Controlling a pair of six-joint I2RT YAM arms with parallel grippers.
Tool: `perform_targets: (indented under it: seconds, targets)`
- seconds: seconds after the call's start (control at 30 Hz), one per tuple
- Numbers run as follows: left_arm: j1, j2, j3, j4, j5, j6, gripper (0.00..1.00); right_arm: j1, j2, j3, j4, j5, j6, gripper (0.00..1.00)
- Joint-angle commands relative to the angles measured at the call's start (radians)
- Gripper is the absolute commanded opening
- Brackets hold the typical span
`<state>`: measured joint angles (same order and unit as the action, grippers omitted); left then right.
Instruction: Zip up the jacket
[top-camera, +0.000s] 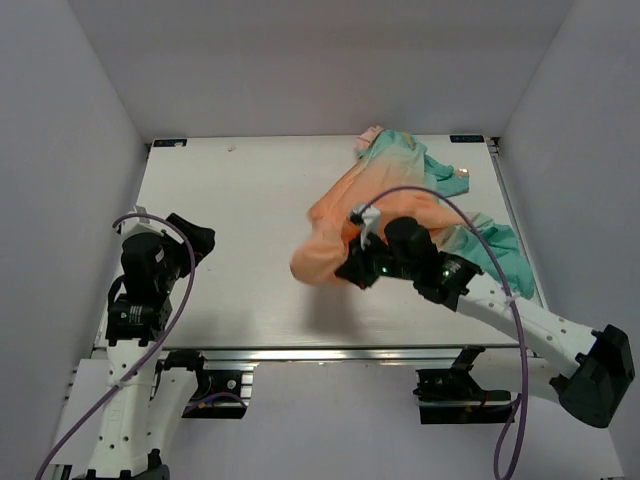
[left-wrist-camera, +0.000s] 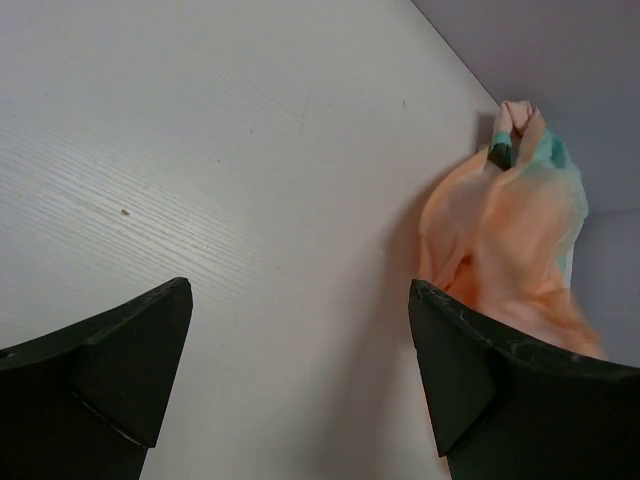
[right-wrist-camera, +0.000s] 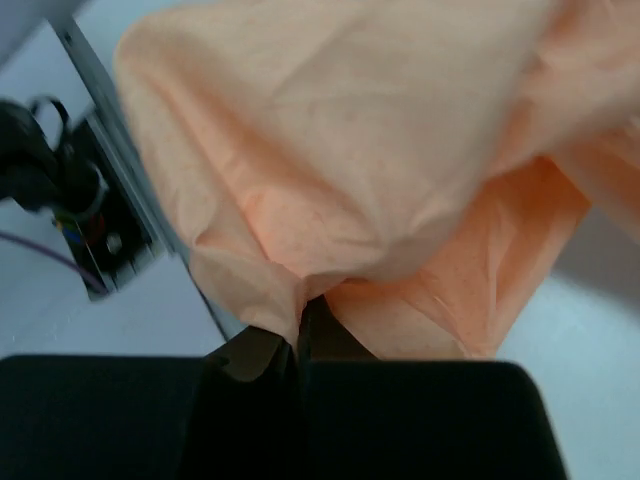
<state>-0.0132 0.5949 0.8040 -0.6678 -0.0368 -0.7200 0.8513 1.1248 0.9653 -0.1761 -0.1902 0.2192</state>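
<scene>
Jacket (top-camera: 335, 215) was crumpled on the right half of the table (top-camera: 230, 200), not spread flat. It ran from the far right corner down toward the middle. The peach-orange part sat toward the centre, and the teal-green part was along the far edge and the right edge. Couldn't pick out the front zipper in any view. Right claw (top-camera: 358, 268) was at the near-left end of the heap, with the right arm reaching in from the near right corner and its purple cable (top-camera: 470, 215) looping over the fabric. The right wrist view showed the claw clamped down with no visible gap, a thin fold of orange fabric pinched between the tips and the rest of the cloth fanning out from the pinch. From the top view, the orange lobe beside that claw threw a shadow on the table, so it looked raised off the surface there. Left claw (top-camera: 203, 238) was over the left near part of the table, well apart from the jacket. In the left wrist view its fingers (left-wrist-camera: 120, 370) were spread wide with nothing between them, only bare table. The jacket showed off to the right against the wall (left-wrist-camera: 560, 60). The left claw wasn't touching the table.
</scene>
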Motion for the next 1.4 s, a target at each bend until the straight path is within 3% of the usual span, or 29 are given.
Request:
perform_targets:
  seconds: [0.0,0.17,0.2,0.23,0.27,0.3,0.37,0.5,0.57,0.63,0.7,0.83,1.03,1.23,1.3,1.33,1.37]
  targets:
    - [0.002,0.034,0.049,-0.016,-0.022,-0.016,0.98,0.003,-0.109,-0.175,-0.057,-0.034,0.135,0.00]
    - [0.002,0.118,0.063,0.026,0.035,-0.012,0.98,0.009,-0.300,-0.345,-0.253,0.092,0.279,0.03]
    - [0.002,0.131,0.058,0.042,0.081,-0.007,0.98,0.009,-0.328,-0.346,-0.253,0.113,0.279,0.15]
    - [0.002,0.143,0.052,0.056,0.103,-0.004,0.98,0.011,-0.351,-0.338,-0.266,0.133,0.284,0.36]
    - [0.002,0.173,0.046,0.075,0.127,0.011,0.98,0.009,-0.387,-0.326,-0.273,0.158,0.284,0.86]
    - [0.002,0.192,0.046,0.083,0.158,0.020,0.98,0.009,-0.398,-0.309,-0.279,0.231,0.281,0.89]
    - [0.002,0.227,0.041,0.099,0.242,0.046,0.98,0.009,-0.396,-0.237,-0.322,0.343,0.290,0.89]
    - [-0.001,0.295,-0.005,0.126,0.307,0.060,0.98,-0.017,-0.291,-0.079,-0.454,0.753,0.354,0.89]
    - [-0.007,0.301,-0.022,0.129,0.298,0.068,0.98,-0.095,-0.206,0.008,-0.505,0.814,0.385,0.89]
    - [-0.011,0.304,-0.042,0.126,0.282,0.079,0.98,-0.232,-0.152,0.045,-0.479,0.767,0.372,0.89]
    - [-0.011,0.301,-0.055,0.123,0.273,0.083,0.98,-0.396,-0.070,0.076,-0.372,0.618,0.304,0.89]
    - [-0.011,0.295,-0.060,0.109,0.255,0.090,0.98,-0.549,0.159,0.196,-0.273,0.532,0.237,0.90]
    - [-0.011,0.267,-0.075,0.108,0.239,0.090,0.98,-0.601,0.628,0.421,-0.200,0.440,0.085,0.89]
    - [-0.013,0.261,-0.072,0.096,0.227,0.091,0.98,-0.603,0.870,0.602,-0.188,0.402,0.052,0.89]
    - [-0.013,0.258,-0.080,0.094,0.232,0.093,0.98,-0.601,0.911,0.638,-0.213,0.319,0.055,0.77]
    - [-0.013,0.255,-0.081,0.093,0.233,0.093,0.98,-0.600,0.929,0.644,-0.215,0.278,0.063,0.50]
    - [-0.013,0.253,-0.083,0.088,0.232,0.094,0.98,-0.595,0.934,0.635,-0.197,0.232,0.060,0.38]
